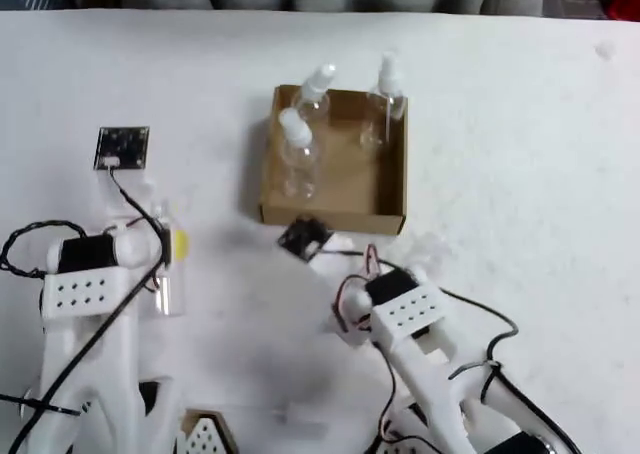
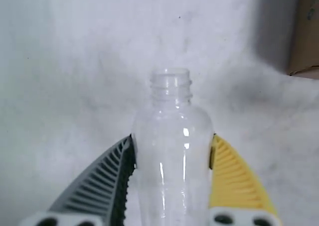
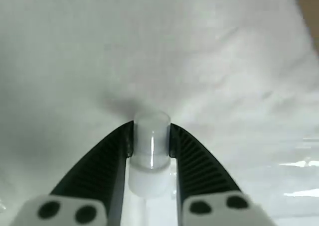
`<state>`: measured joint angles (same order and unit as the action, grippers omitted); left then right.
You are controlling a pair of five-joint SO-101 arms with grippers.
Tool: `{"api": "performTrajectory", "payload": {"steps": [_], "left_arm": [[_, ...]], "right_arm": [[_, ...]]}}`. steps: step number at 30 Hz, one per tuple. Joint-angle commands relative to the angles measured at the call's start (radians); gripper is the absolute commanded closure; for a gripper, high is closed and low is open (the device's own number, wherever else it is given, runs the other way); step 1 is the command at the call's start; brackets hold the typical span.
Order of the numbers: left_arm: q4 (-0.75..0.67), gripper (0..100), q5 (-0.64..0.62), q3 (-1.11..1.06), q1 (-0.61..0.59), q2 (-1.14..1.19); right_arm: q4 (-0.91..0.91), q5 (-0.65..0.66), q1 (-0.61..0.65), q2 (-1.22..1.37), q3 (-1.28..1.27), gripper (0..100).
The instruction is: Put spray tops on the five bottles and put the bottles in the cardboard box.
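My left gripper (image 2: 172,138) is shut on a clear bottle (image 2: 172,176) with a bare threaded neck and no top, gripped between a grey finger (image 2: 107,178) and a yellow finger (image 2: 232,178). From above, that bottle (image 1: 170,284) lies at the left of the table beside the left gripper (image 1: 172,242). My right gripper (image 3: 150,126) is shut on a white spray top (image 3: 149,156) with a clear cap, just over the white cloth. In the high view the right gripper (image 1: 425,249) sits just in front of the cardboard box (image 1: 345,179). Three capped bottles (image 1: 298,149) (image 1: 312,92) (image 1: 385,99) stand inside the box.
A white cloth (image 1: 520,144) covers the table. Black camera modules (image 1: 122,146) (image 1: 305,239) with cables sit near each arm. A corner of the box (image 2: 306,32) shows beyond the held bottle. Open cloth lies to the right of the box.
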<state>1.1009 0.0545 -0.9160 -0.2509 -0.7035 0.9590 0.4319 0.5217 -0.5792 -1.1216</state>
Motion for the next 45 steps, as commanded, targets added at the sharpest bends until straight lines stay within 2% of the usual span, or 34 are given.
{"api": "performTrajectory", "payload": {"steps": [1, 11, 24, 35, 42, 45], "left_arm": [[-0.018, 98, -0.009, -0.002, 0.007, -0.039], [-0.018, 98, -0.009, -0.002, 0.013, -0.039], [-0.018, 98, -0.009, 0.0, 0.013, -0.039], [-0.018, 98, -0.009, -0.002, 0.013, -0.039], [-0.018, 98, -0.009, -0.002, 0.012, -0.041], [-0.018, 98, -0.009, -0.002, 0.012, -0.041]], "right_arm": [[-0.015, -0.035, -0.054, -0.018, 0.057, 98.1], [0.041, -0.198, -0.117, -0.228, 0.041, 98.1], [0.035, -0.313, -0.22, -0.424, -0.003, 98.1], [-0.222, -0.315, -0.384, -0.426, -0.086, 98.1], [-0.303, -0.301, -0.354, -0.421, -0.149, 97.8], [-0.306, -0.189, -0.3, -0.426, -0.186, 97.8]]}}
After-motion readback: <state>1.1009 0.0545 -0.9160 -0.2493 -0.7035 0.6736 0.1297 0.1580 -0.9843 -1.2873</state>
